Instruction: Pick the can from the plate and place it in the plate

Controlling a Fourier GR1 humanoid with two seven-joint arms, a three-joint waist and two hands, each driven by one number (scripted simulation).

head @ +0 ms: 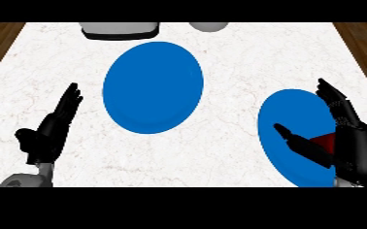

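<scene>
Head view: dark red can [325,139], just a sliver, against right hand [350,143].

I log: white marbled counter [215,43], with wood [10,31] showing beyond its far corners. At the far edge, left of centre, a grey dark-rimmed item [120,30]. Right of it, a grey rounded item [208,26]. Both are cut off.

Wide lane down the counter [215,145] here: bare marble between the centre plate [153,87] and the right plate [287,109], nothing standing in it. The far edge is busier, with a grey-and-black appliance [120,30] and a grey rounded object [209,26] just beyond the centre plate. The left hand [49,128] rests open by the left edge. The right hand [347,145] and the can [326,139] cover part of the right plate at the right edge. The middle of the near edge is free.
</scene>
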